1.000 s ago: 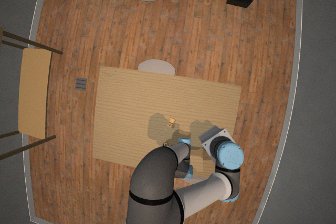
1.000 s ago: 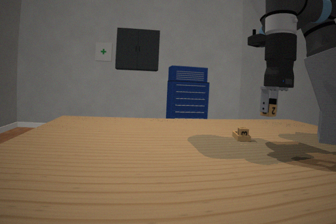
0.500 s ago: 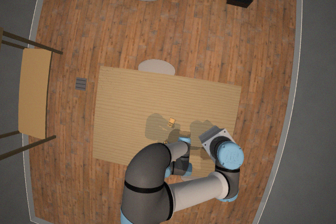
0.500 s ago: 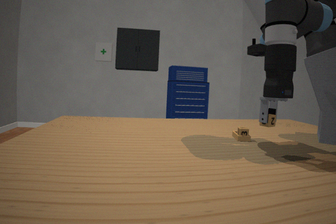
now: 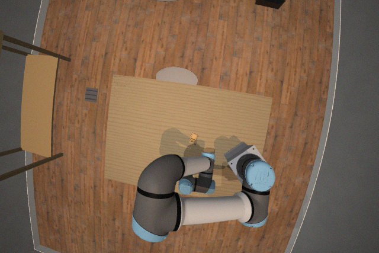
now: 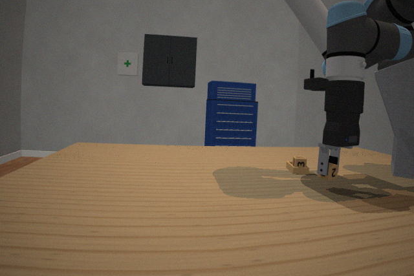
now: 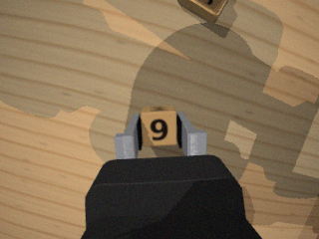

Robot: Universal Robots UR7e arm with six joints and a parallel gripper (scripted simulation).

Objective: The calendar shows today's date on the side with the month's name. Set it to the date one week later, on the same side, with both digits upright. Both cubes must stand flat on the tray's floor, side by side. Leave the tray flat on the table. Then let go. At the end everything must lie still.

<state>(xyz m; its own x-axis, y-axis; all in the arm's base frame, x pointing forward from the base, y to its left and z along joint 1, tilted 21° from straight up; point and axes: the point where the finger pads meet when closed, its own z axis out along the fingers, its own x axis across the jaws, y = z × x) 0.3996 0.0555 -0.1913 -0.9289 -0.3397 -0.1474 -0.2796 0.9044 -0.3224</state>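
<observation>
Wrist view: the tray (image 5: 190, 141) (image 6: 298, 170) (image 7: 198, 12), on the table (image 5: 137, 121) (image 6: 167, 216) (image 7: 50, 174) with one number cube (image 6: 300, 163) (image 7: 211, 3) inside, lies at one o'clock from the gripped cube (image 6: 332, 170) (image 7: 159, 128).

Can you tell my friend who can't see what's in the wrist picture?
A wooden cube with a black 9 facing up sits between the two gray fingers of the robot's tool. Striped wood and shadows lie below, and another wooden piece pokes in at the top edge.
</observation>
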